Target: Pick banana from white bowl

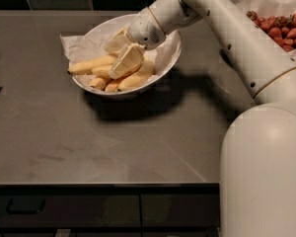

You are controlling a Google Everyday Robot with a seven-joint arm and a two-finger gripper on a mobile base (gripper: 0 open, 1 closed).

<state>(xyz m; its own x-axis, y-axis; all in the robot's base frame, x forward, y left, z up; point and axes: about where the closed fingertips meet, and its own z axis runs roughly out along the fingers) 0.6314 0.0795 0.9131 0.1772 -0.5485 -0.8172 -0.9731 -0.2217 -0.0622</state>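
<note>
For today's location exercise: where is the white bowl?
In the camera view, the white bowl sits back-centre on the table, left of the strawberries; the gripper reaches into it.
</note>
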